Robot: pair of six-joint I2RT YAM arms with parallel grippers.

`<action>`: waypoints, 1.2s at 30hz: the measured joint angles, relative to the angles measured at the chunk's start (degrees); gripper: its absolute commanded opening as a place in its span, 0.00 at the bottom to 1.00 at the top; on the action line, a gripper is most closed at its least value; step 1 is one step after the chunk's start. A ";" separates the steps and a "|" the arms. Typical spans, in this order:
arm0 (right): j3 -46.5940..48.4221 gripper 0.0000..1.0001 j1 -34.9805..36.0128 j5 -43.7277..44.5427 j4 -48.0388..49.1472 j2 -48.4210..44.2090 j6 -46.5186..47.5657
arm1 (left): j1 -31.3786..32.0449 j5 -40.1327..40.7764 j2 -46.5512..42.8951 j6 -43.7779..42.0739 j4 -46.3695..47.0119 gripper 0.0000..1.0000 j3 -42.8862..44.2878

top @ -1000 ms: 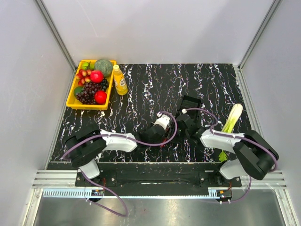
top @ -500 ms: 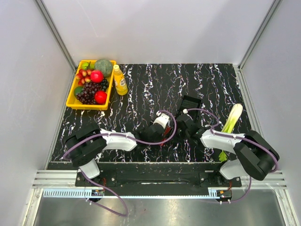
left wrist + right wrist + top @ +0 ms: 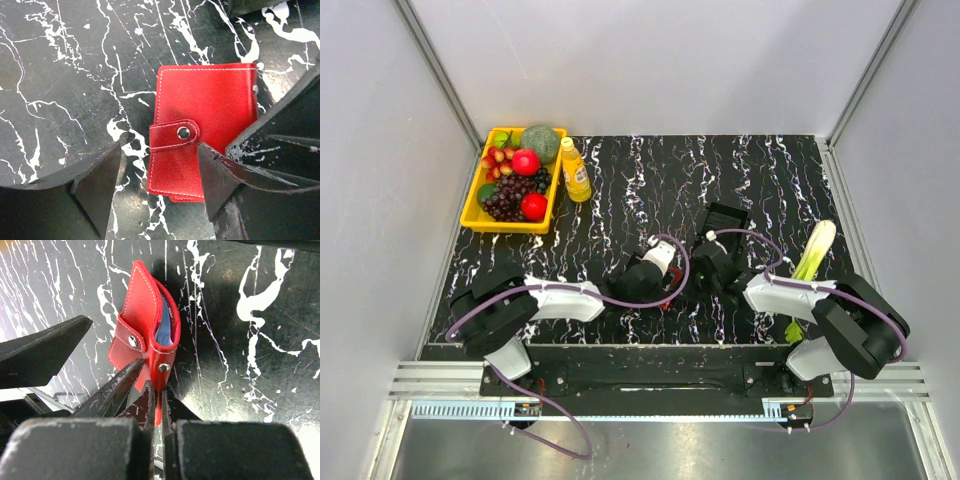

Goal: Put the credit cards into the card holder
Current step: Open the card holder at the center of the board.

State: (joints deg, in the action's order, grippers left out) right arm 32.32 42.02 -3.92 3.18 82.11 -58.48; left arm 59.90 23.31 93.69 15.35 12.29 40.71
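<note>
Right gripper (image 3: 152,387) fingers pressing together, pinching card holder (image 3: 205,100) edge; pale blue credit card (image 3: 164,322) sitting inside. Left gripper (image 3: 160,146) fingers standing apart, straddling card holder. Card holder resting near-centre on black white-veined table (image 3: 650,180); grey walls (image 3: 650,60) enclosing.

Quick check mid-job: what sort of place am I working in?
Probably a lab test cell rather than a home. Plain grey walls box in a marbled table, and staged props sit at its far corner: a yellow tray of fruit and a small bottle.
</note>
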 measured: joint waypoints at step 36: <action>1.95 0.00 -0.68 0.94 -2.95 -2.08 8.33 | -0.94 -8.83 5.31 -8.81 0.96 0.00 6.19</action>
State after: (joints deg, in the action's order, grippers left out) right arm 34.26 41.34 -2.98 0.23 80.03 -50.15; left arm 58.96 14.48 99.00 6.55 13.26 46.89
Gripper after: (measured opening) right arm 0.029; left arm 0.016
